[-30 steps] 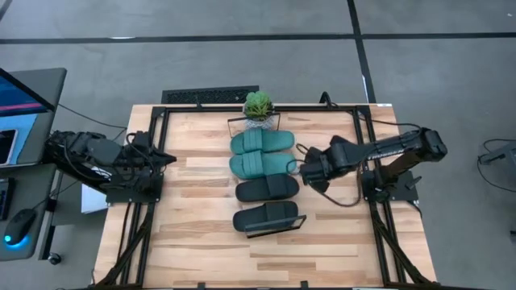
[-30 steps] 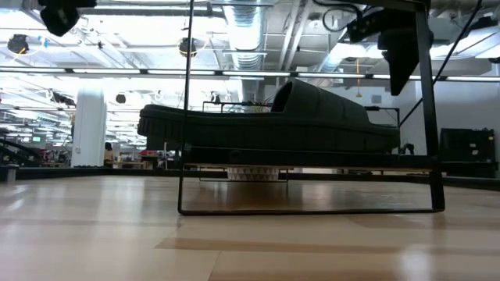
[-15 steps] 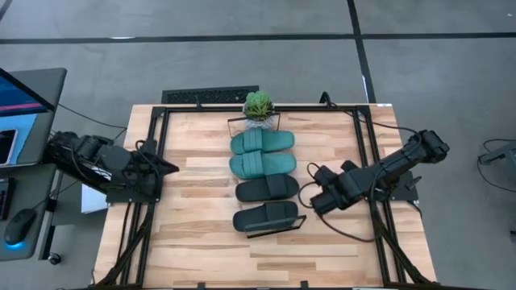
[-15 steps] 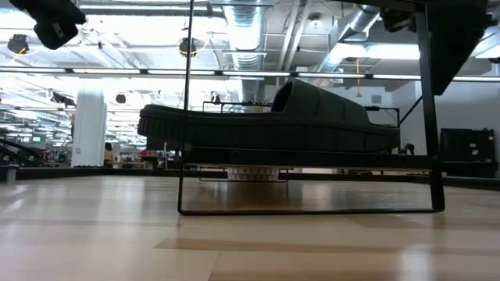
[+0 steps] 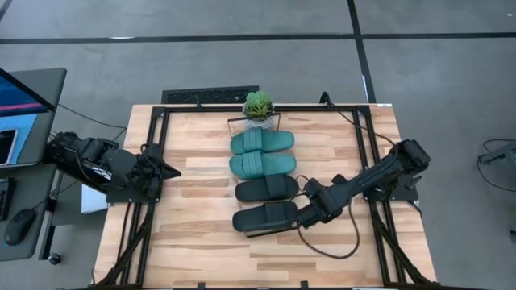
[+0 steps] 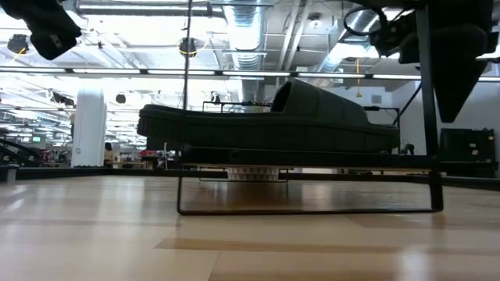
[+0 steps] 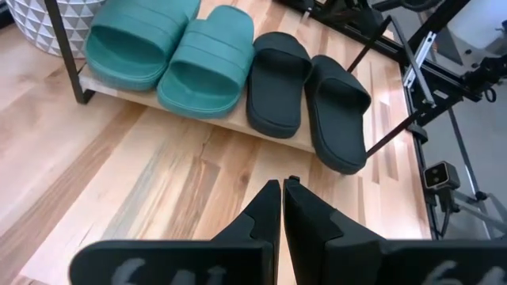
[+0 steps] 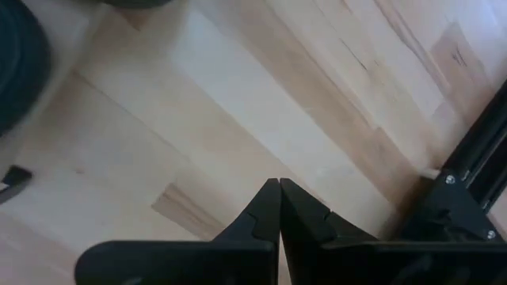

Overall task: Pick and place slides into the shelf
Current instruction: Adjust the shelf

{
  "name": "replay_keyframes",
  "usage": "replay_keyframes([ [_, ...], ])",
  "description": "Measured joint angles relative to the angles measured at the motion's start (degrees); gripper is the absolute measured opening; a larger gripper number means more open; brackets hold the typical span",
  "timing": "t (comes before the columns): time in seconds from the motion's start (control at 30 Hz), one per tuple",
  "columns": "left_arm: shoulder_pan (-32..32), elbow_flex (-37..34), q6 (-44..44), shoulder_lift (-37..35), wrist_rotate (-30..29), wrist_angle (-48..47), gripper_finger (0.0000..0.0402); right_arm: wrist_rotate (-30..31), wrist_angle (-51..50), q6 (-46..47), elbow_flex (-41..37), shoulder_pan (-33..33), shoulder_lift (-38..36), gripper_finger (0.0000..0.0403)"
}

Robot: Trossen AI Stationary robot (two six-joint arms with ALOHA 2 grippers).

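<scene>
Both my grippers are pressed shut with nothing in them. My right gripper hangs low over the table, just beside the open end of the nearest black slide, its closed fingertips pointing down at bare wood; I judge it is there to nudge that slide straight, not to lift it. My left gripper waits near the table's left edge, well apart from the shoes and looking across at them.

From largest to smallest: the table carries the shelf, a narrow light plank with black wire ends, set across its middle. All four slides lie side by side on it, two teal toward the far end and two black toward the near end, the two pairs facing opposite ways. The outermost black slide sits slightly askew at the shelf's end. A small potted plant stands beyond the teal pair.

The placing looks essentially done.
</scene>
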Motion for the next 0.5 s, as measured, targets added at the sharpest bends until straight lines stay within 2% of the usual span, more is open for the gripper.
replay_keyframes([
  [0.3, 0.0, 0.0, 0.0, 0.0, 0.28, -0.01, 0.0006, 0.29, -3.74, -0.21, 10.17, -0.44, 6.88, 0.0],
  [0.5, 0.0, 0.0, 0.49, 0.0, 0.23, -0.03, 0.0006, 2.4, -7.36, -1.51, 14.07, -1.02, 9.16, 0.0],
])
